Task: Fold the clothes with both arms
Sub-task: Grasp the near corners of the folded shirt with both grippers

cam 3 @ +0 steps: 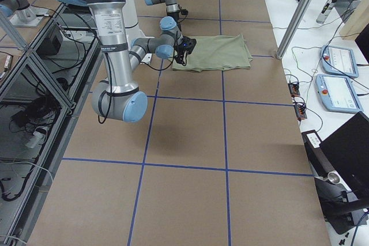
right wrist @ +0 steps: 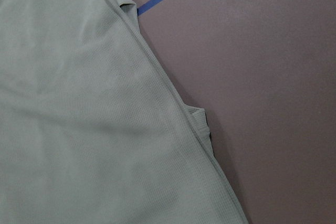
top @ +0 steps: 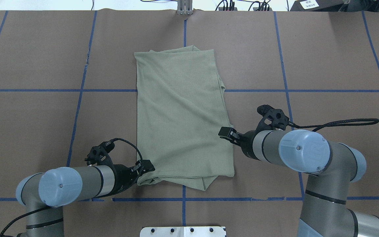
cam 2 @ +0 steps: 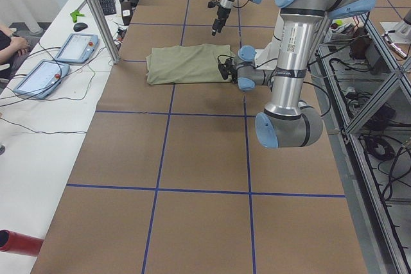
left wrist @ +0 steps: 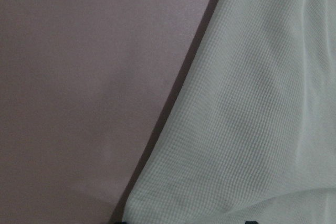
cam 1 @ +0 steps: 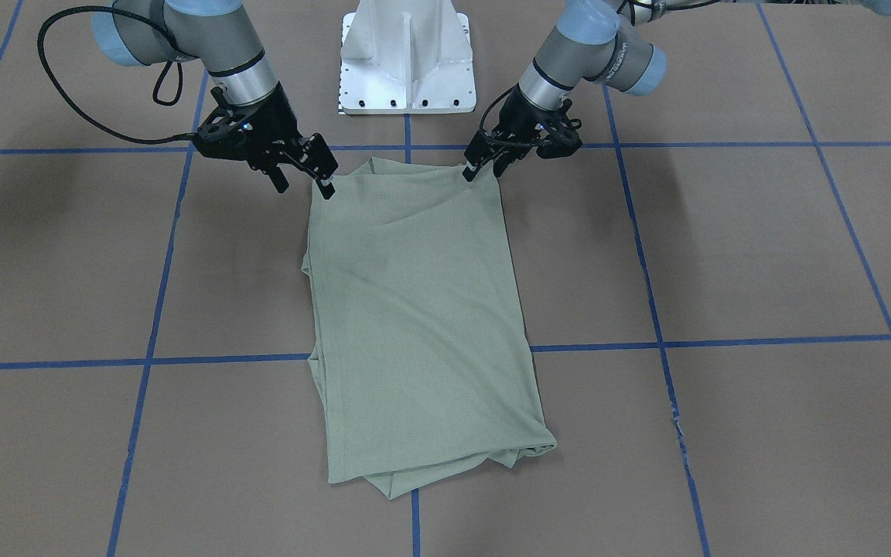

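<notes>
The pale green shirt [cam 1: 422, 309] lies flat on the brown table as a long folded rectangle [top: 183, 115], one short end toward the robot. My left gripper [cam 1: 486, 169] [top: 146, 167] is open and low at that end's left corner. Its wrist view shows the knit fabric [left wrist: 252, 103] spread between two widely spaced fingertips. My right gripper [cam 1: 303, 186] [top: 225, 132] is open at the shirt's right edge, a little farther up, hovering above the cloth. The right wrist view shows only the shirt's edge [right wrist: 79, 119] and bare table. Collar, logo and tag are hidden.
The white base pedestal [cam 1: 407, 62] stands just behind the shirt's near end. Blue tape lines [top: 77, 90] grid the table. Two tablets [cam 2: 76, 47] and a person's arm [cam 2: 9, 40] are on the side bench beyond a metal post [cam 2: 96, 11].
</notes>
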`<state>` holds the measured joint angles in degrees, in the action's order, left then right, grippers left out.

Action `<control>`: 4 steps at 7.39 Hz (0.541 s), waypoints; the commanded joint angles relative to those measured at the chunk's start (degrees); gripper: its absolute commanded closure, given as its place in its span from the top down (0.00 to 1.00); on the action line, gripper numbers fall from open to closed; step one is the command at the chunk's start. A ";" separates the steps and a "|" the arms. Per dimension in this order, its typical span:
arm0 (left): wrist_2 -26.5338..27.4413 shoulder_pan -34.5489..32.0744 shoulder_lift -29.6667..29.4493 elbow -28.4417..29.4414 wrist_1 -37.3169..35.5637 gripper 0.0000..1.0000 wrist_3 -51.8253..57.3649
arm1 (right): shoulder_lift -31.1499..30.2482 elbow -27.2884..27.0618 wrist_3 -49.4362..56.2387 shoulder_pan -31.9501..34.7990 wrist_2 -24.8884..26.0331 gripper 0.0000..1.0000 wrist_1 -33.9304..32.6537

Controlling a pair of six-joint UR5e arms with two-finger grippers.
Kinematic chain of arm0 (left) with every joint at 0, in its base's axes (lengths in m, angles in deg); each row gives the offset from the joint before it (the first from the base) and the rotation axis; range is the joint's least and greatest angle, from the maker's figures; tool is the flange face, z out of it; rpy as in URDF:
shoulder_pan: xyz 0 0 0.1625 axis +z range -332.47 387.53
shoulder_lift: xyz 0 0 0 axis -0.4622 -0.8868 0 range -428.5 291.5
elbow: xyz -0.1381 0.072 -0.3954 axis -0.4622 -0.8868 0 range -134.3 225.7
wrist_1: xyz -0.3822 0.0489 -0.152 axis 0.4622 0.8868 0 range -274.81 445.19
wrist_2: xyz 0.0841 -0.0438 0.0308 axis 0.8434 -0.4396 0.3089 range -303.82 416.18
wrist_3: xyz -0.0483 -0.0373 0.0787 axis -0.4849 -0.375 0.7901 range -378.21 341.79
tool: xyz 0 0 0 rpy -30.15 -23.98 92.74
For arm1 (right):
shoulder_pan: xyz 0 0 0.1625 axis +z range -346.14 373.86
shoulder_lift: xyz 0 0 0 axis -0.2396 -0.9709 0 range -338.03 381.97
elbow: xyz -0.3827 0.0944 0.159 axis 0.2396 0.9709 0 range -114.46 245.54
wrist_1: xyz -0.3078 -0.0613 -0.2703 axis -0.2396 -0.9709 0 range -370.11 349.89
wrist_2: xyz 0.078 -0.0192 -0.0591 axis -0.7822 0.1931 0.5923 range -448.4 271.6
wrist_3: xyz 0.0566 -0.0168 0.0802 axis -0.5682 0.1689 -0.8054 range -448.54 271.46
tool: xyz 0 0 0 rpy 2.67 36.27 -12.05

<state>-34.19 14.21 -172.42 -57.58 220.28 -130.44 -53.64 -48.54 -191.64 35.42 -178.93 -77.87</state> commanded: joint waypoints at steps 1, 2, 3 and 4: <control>0.02 0.66 0.11 -0.08 0.00 0.80 0.00 | -0.06 0.00 0.00 -0.11 0.00 1.00 0.00; 0.02 0.67 0.11 -0.08 0.00 0.75 0.00 | -0.06 0.09 0.00 -0.29 0.00 1.00 0.00; 0.02 0.75 0.03 -0.17 0.00 0.34 0.00 | -0.06 0.09 0.00 -0.46 0.00 1.00 0.00; 0.02 0.76 0.03 -0.26 0.00 0.00 0.00 | -0.06 0.26 -0.26 -0.90 0.09 1.00 0.00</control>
<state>-34.18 14.91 -172.35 -57.75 220.28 -130.44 -53.70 -48.42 -191.70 34.94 -178.91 -77.87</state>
